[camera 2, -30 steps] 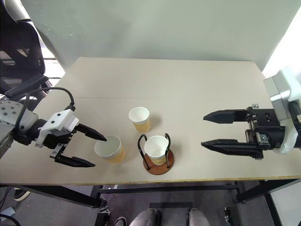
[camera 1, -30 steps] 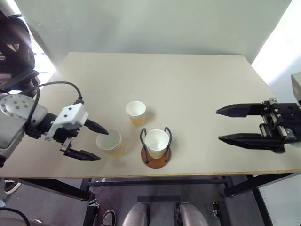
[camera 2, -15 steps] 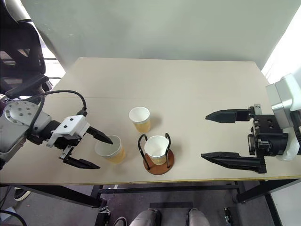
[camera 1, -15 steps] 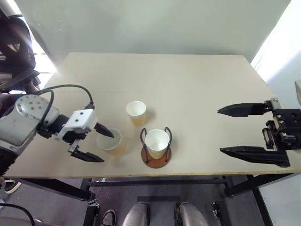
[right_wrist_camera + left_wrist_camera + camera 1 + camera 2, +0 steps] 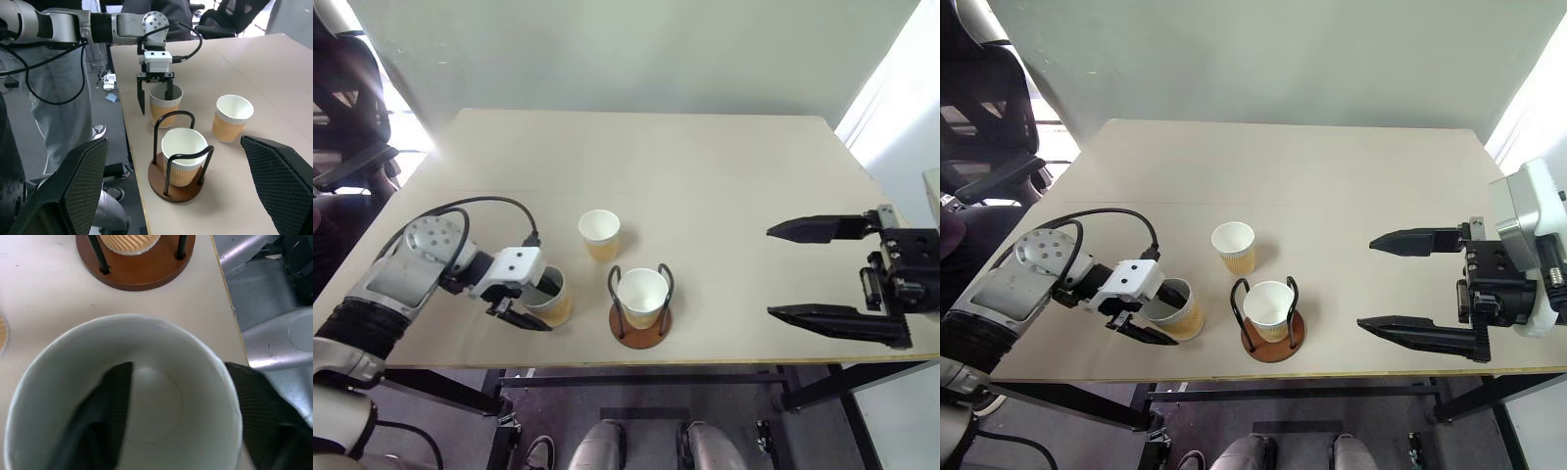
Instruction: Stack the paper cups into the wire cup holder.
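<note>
Three tan paper cups stand on the table. One paper cup [image 5: 643, 291] sits in the wire cup holder [image 5: 628, 338], between its black loops. A second paper cup [image 5: 599, 233] stands just behind it. My left gripper [image 5: 546, 307] straddles the wall of the third cup [image 5: 560, 311], left of the holder: one finger [image 5: 98, 431] reaches inside it and the other stays outside. A gap still shows at the wall, so the gripper is open. My right gripper [image 5: 771, 272] hovers open and empty at the table's right side.
The table's front edge [image 5: 705, 365] runs close below the holder and the near-left cup. A black office chair [image 5: 989, 117] stands off the table's left end. Bare tabletop [image 5: 705, 176] stretches behind and to the right of the cups.
My left gripper moved down and right onto the near-left cup. One finger went inside it and the jaws narrowed. My right gripper spread slightly wider and stayed in place.
</note>
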Available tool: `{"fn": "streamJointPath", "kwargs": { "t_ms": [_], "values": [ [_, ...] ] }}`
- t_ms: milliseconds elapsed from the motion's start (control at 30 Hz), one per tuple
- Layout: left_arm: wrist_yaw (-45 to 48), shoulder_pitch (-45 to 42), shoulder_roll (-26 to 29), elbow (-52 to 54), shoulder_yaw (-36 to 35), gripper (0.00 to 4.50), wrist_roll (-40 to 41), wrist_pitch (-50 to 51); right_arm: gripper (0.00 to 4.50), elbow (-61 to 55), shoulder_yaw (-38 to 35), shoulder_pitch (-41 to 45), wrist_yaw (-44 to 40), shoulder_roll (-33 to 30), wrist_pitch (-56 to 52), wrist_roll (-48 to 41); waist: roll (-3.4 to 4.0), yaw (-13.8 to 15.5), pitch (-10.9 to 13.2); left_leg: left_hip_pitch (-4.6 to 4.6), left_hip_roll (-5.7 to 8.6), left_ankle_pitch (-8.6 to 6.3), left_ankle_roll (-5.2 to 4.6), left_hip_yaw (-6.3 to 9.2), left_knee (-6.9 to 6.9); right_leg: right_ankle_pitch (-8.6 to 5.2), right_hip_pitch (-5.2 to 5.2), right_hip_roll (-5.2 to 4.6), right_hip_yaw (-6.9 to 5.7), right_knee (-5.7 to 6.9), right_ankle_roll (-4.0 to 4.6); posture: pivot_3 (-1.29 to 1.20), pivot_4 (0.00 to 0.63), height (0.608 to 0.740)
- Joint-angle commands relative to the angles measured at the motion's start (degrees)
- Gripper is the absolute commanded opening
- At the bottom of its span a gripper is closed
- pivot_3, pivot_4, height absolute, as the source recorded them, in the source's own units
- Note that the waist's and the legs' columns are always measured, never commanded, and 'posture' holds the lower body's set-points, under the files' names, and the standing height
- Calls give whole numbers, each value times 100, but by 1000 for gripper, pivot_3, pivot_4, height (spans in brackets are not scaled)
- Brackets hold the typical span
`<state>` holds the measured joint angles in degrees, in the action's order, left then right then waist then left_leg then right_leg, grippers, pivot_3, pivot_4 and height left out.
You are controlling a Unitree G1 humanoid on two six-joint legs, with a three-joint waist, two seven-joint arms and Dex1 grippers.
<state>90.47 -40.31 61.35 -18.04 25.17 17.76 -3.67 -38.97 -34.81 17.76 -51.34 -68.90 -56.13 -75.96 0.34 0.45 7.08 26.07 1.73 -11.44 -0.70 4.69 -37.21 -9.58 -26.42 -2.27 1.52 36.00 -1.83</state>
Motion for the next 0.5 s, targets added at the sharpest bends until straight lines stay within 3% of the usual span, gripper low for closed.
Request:
{"fn": "streamJointPath", "kwargs": {
  "t_ms": [33, 167, 333, 500],
  "values": [
    [203, -231, 111, 15, -143, 1600, 83, -19, 4500, -84, -283, -57, 67, -122, 87, -94, 0, 1, 0, -1, 0, 0, 0, 0, -1, 0, 1, 0, 0, 0, -2, 0, 150, 740],
    [203, -774, 439, 170, 93, 75, 768, 431, 4500, -7, -712, -185, 43, -193, -26, -356, 0, 16, 0, 8, 2, 0, 1, 1, -6, 5, 1, 0, 1, -3, -11, 0, 150, 740],
    [203, -1873, 861, 375, 368, 26, 2245, 1143, 4500, -150, -1637, -822, 33, -113, -391, -587, -3, 52, -1, 18, 11, -10, 10, 4, -9, 3, 2, -3, 4, -11, -19, 0, 150, 740],
    [203, -3134, 741, 138, 909, 26, 3131, 1131, 4500, -229, -2031, -1138, 111, -111, -351, -425, -2, 60, -1, 26, 19, -13, 7, 9, -12, -2, 2, -10, 7, -14, -29, 0, 150, 740]
  ]
}}
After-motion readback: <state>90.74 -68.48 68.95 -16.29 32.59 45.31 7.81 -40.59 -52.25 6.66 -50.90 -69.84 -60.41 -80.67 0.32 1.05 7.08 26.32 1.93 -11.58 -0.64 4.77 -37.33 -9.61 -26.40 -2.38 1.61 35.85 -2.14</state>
